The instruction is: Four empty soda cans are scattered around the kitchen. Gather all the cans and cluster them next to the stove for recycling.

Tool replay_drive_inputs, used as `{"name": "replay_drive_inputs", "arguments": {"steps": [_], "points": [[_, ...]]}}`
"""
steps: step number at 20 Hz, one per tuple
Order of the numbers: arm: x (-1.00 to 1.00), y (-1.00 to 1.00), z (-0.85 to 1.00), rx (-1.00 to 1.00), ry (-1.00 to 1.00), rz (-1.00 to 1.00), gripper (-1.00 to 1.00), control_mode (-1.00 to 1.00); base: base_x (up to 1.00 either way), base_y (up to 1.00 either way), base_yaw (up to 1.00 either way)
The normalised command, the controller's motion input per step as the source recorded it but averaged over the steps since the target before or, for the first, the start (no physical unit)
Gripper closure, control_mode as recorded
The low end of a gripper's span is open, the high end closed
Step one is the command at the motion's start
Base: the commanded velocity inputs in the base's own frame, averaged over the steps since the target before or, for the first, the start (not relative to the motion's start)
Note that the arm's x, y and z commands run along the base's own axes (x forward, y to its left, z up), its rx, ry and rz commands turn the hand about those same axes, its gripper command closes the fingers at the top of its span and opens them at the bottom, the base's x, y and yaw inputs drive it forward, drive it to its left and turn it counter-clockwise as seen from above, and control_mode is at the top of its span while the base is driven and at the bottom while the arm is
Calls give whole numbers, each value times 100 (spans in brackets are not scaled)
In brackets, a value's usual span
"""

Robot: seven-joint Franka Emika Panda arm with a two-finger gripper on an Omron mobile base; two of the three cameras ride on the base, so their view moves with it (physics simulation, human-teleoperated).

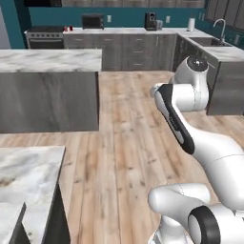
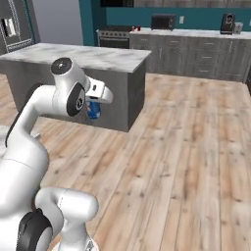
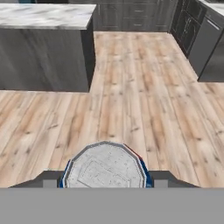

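At far left in the left base view, the stove (image 1: 45,38) stands against the teal back wall. Just to its right, on the grey worktop (image 1: 124,31), two small red soda cans (image 1: 68,28) sit close together, with a boxy black microwave (image 1: 92,21) beyond them. A marble-topped island (image 1: 50,59) lies between the robot and that wall, across open wood floor (image 1: 128,143).

In the right base view the hand (image 2: 93,109) hangs in front of the arm, closed around the blue soda can (image 2: 93,109), which is lifted clear of any surface. The hand view looks down on the can's silvery top (image 3: 105,167), pinched between the dark fingertips (image 3: 162,178).

This looks like the carrying step. Next, the base must likely drive round the island to the stove, and the arm set the can upright beside the red ones.
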Motion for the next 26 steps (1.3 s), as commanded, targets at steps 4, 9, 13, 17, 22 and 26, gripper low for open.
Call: {"name": "replay_drive_inputs", "arguments": {"steps": [4,9,13,17,22,26], "points": [[0,0,0,0,0,0,100,100,76,-53,-6],[0,0,0,0,0,0,100,100,97,-47,-1],[0,0,0,0,0,0,100,100,100,-51,0],[0,0,0,0,0,0,100,100,100,-54,0],[0,0,0,0,0,0,100,100,100,-55,0],[0,0,0,0,0,0,100,100,100,-50,0]]}}
